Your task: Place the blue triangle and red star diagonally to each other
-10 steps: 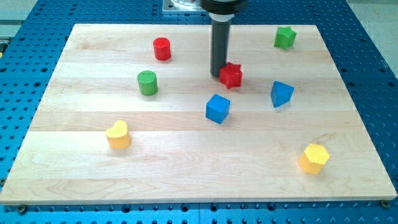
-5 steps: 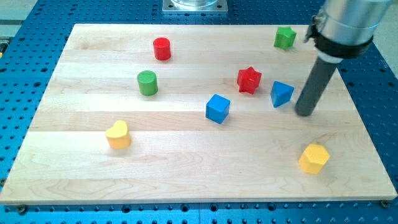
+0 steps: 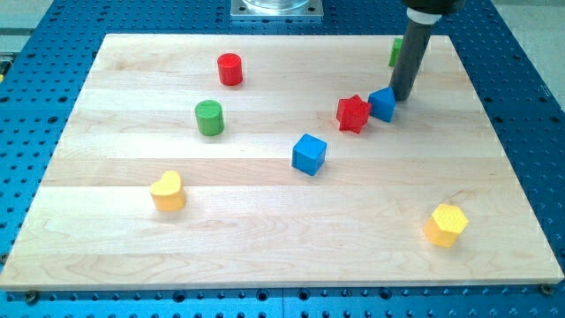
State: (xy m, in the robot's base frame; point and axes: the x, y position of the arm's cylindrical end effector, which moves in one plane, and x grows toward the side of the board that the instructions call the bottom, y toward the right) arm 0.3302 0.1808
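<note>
Camera view, my tip (image 3: 401, 96) touching blue triangle (image 3: 382, 104), red star (image 3: 353, 114) alongside

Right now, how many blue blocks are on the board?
2: a blue cube near the centre, and a blue triangle touching the red star, beside my tip. None seems hidden.

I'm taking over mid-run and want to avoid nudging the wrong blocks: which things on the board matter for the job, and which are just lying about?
In the job:
- blue triangle, touching the red star's right side
- red star
- my tip, against the triangle's right side

Lying about:
- blue cube
- red cylinder
- green cylinder
- yellow heart
- yellow hexagon
- green block, mostly hidden behind the rod
</note>
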